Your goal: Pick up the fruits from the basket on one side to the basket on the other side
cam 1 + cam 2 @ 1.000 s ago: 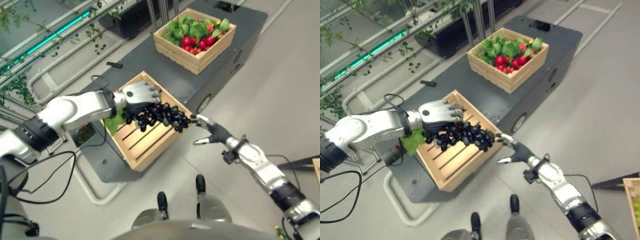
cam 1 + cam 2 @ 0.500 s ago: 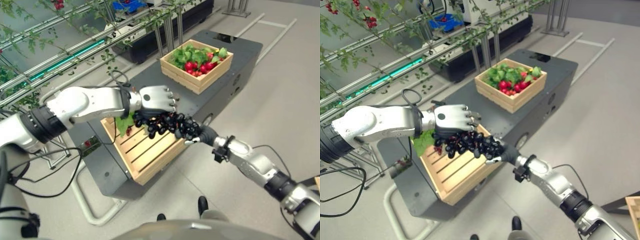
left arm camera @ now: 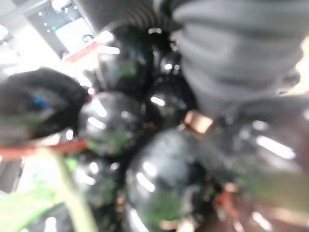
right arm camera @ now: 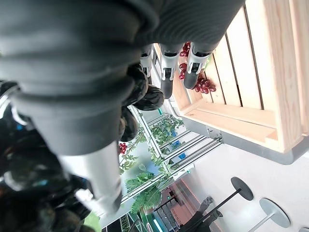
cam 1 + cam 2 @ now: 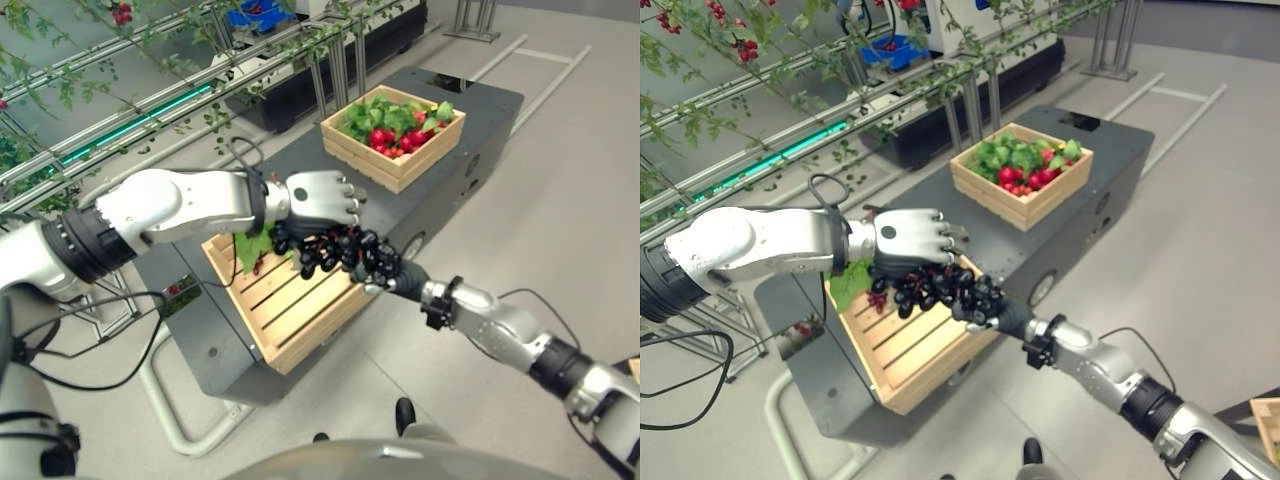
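Observation:
A bunch of black grapes [image 5: 338, 252] hangs over the near wooden crate [image 5: 300, 345]. My left hand [image 5: 318, 197] grips the bunch from above with curled fingers; the left wrist view has the grapes [image 3: 159, 179] right against the hand. My right hand [image 5: 398, 276] reaches in from the right and touches the bunch's lower right end. In the right wrist view its fingers [image 4: 166, 72] are straight, with grapes [image 4: 29, 179] lying against the palm and thumb. The far crate [image 5: 400, 165] holds green leaves and red fruits.
Both crates stand on a dark cart [image 5: 480, 110]. A green leaf [image 5: 250, 245] and a small red cluster [image 4: 205, 86] lie in the near crate. Metal rails with vine plants [image 5: 150, 90] run along the left. Grey floor lies to the right.
The camera has shifted. My right hand has moved left from beside the bunch to against its lower end. The left hand still holds the bunch over the near crate.

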{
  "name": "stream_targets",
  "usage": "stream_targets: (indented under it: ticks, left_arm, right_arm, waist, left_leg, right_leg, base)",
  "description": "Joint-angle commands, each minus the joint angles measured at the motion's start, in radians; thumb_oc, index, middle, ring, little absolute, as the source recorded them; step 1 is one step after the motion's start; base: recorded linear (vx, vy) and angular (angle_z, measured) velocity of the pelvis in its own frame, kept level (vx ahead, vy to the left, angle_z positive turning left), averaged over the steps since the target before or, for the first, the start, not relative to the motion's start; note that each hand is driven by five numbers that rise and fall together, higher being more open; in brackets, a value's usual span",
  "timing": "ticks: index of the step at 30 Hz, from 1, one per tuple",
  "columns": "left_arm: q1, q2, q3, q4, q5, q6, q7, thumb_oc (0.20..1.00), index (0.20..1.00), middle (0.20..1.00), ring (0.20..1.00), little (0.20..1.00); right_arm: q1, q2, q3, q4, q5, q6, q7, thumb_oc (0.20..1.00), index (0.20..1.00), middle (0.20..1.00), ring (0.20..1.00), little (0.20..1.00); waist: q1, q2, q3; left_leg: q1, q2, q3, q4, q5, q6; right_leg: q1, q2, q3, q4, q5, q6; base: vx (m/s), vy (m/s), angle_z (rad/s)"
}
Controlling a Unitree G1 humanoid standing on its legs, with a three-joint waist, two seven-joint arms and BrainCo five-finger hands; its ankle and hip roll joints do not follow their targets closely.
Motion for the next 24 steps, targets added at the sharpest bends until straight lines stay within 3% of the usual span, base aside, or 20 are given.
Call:
stream_targets:
  ticks: [1, 2, 4, 24]
  left_arm:
    - [-0.064, 0.004, -0.002, 0.008, -0.062, 0.003, 0.017, 0.2, 0.2, 0.2, 0.2, 0.2]
    - [-0.053, 0.01, 0.0, 0.011, -0.064, 0.003, 0.015, 0.2, 0.2, 0.2, 0.2, 0.2]
    - [-0.04, 0.013, 0.003, 0.01, -0.069, 0.0, 0.011, 0.2, 0.2, 0.2, 0.2, 0.2]
    - [0.049, 0.017, 0.071, 0.02, -0.046, -0.009, 0.021, 0.2, 0.2, 0.2, 0.2, 0.2]
  right_arm:
    - [-0.095, -0.001, -0.042, -0.138, 0.092, -0.057, 0.035, 0.896, 0.896, 0.896, 0.896, 0.896]
    - [-0.1, -0.017, -0.042, -0.166, 0.103, -0.063, 0.034, 0.476, 0.476, 0.476, 0.476, 0.476]
    - [-0.097, -0.028, -0.054, -0.196, 0.112, -0.071, 0.036, 0.2, 0.2, 0.2, 0.2, 0.2]
    - [-0.047, -0.028, -0.096, -0.264, 0.129, -0.08, 0.053, 0.2, 0.2, 0.2, 0.2, 0.2]
  waist:
    - [0.013, -0.078, -0.033]
    - [0.011, -0.079, -0.033]
    - [0.01, -0.078, -0.033]
    - [0.002, -0.083, -0.036]
  left_leg:
    - [0.013, -0.024, -0.006, 0.028, -0.029, -0.017]
    - [0.013, -0.024, -0.005, 0.029, -0.029, -0.017]
    - [0.013, -0.024, -0.003, 0.03, -0.03, -0.016]
    - [0.016, -0.019, 0.005, 0.034, -0.031, -0.017]
  right_leg:
    - [0.076, -0.079, 0.005, 0.071, -0.109, 0.128]
    - [0.075, -0.079, 0.008, 0.071, -0.108, 0.128]
    - [0.075, -0.078, 0.011, 0.072, -0.109, 0.127]
    - [0.073, -0.078, 0.014, 0.077, -0.108, 0.127]
  base:
    - [0.0, 0.0, 0.0]
    - [0.0, 0.0, 0.0]
    - [0.0, 0.0, 0.0]
    - [0.0, 0.0, 0.0]
